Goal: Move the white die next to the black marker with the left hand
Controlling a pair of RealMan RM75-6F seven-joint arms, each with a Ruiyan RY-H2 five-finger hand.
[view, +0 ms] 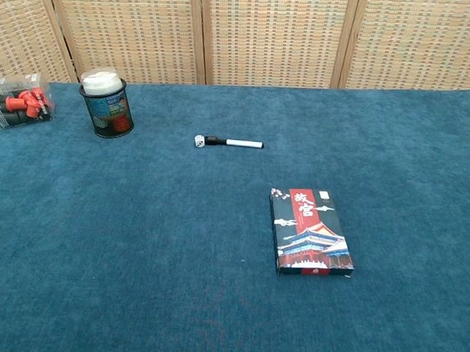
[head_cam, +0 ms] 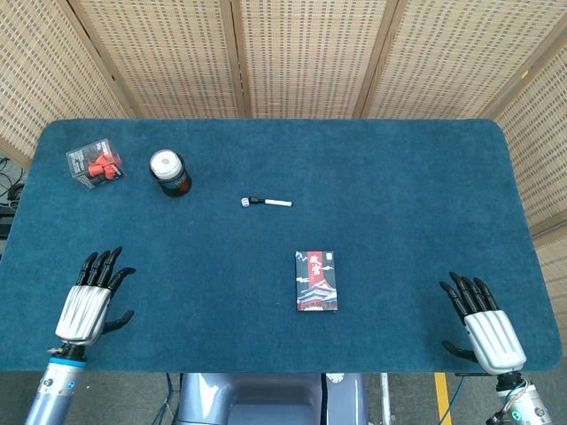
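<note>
The small white die (head_cam: 245, 202) (view: 198, 142) lies on the blue table right against the black cap end of the marker (head_cam: 270, 203) (view: 234, 143), which has a white barrel. My left hand (head_cam: 89, 297) hovers open at the table's near left corner, far from the die, fingers spread and holding nothing. My right hand (head_cam: 481, 323) is open at the near right corner. The chest view shows neither hand.
A dark can with a white lid (head_cam: 168, 172) (view: 106, 102) stands at the back left. A clear box of red pieces (head_cam: 94, 163) (view: 17, 101) lies further left. A card box (head_cam: 316, 281) (view: 309, 231) lies near the middle front.
</note>
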